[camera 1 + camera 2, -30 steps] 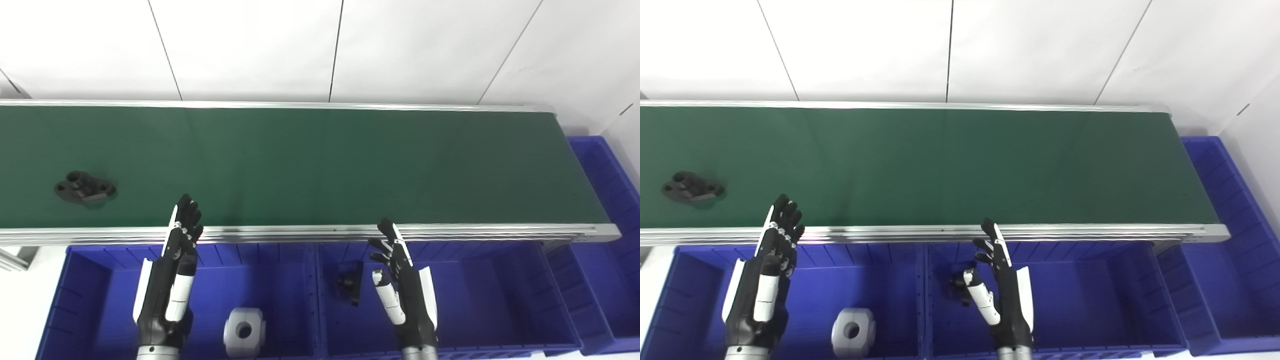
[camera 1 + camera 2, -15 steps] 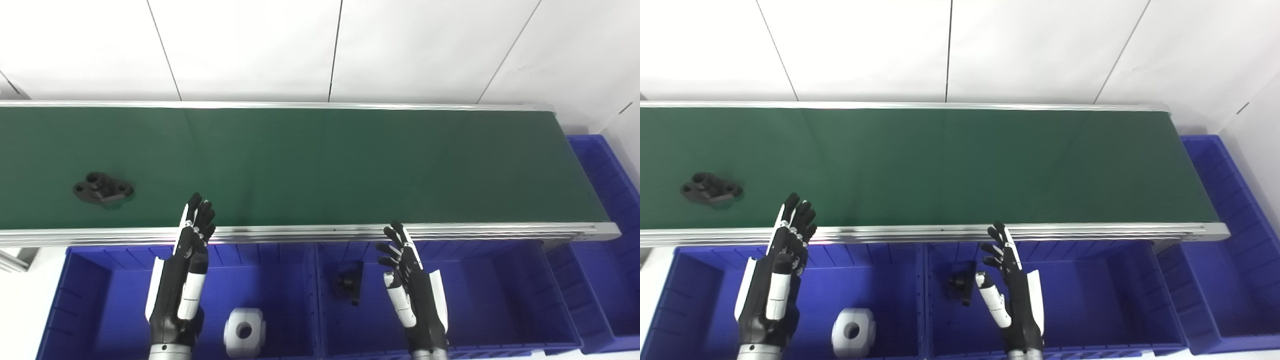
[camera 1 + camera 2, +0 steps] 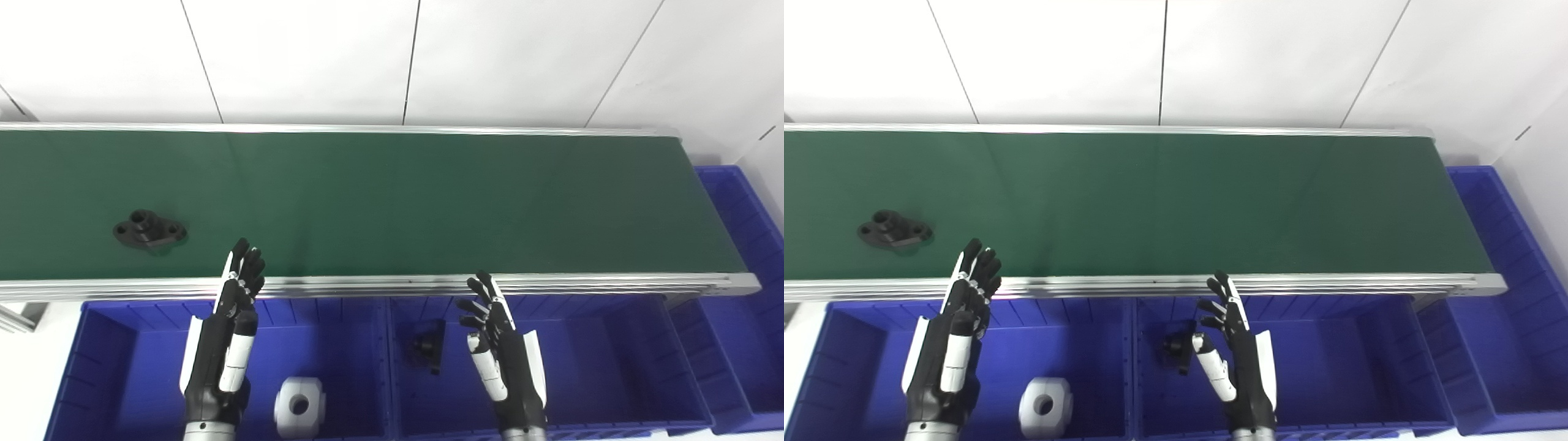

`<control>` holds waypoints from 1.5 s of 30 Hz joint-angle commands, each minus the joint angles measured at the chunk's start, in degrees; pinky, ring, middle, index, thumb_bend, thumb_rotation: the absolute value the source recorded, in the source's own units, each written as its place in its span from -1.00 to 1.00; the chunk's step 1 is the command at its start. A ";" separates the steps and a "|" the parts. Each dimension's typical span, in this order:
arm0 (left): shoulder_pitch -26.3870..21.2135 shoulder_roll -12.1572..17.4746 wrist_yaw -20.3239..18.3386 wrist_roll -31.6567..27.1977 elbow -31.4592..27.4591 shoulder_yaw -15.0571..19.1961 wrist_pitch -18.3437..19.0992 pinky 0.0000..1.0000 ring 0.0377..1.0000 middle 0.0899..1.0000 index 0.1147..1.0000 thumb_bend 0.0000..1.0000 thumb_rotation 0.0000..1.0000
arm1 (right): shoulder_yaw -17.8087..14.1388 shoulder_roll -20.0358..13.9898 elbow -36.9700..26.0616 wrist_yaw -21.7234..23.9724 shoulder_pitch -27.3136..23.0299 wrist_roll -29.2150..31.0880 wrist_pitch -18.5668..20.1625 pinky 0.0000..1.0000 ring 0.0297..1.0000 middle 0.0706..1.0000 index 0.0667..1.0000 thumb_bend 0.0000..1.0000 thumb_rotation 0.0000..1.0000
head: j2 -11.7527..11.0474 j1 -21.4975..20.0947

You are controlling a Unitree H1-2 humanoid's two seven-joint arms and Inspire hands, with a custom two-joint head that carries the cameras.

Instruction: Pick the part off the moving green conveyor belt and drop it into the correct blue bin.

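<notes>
A black flanged part point(image 3: 149, 228) lies on the green conveyor belt point(image 3: 392, 202) at the left. My left hand point(image 3: 229, 331) is open and empty, held upright over the left blue bin point(image 3: 122, 361), its fingertips at the belt's near rail, right of the part. My right hand point(image 3: 499, 343) is open and empty over the middle blue bin point(image 3: 600, 361). The part also shows in the right eye view point(image 3: 894, 228).
A white block with a hole point(image 3: 299, 398) lies in the left bin. A black part point(image 3: 427, 345) lies in the middle bin, left of my right hand. Another blue bin point(image 3: 744, 294) stands at the belt's right end. A white tiled wall is behind.
The black part has travelled to the right along the belt, closer to my left hand. Both hands have shifted slightly right and lower over the bins, still open.
</notes>
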 commanded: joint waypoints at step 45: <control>0.79 -4.46 3.76 5.99 8.45 -5.29 -9.46 0.86 0.89 0.88 0.85 0.60 0.70 | -4.54 -5.72 8.86 2.52 -1.34 5.79 -11.05 0.47 0.64 0.84 0.95 0.62 1.00 | -12.79 15.30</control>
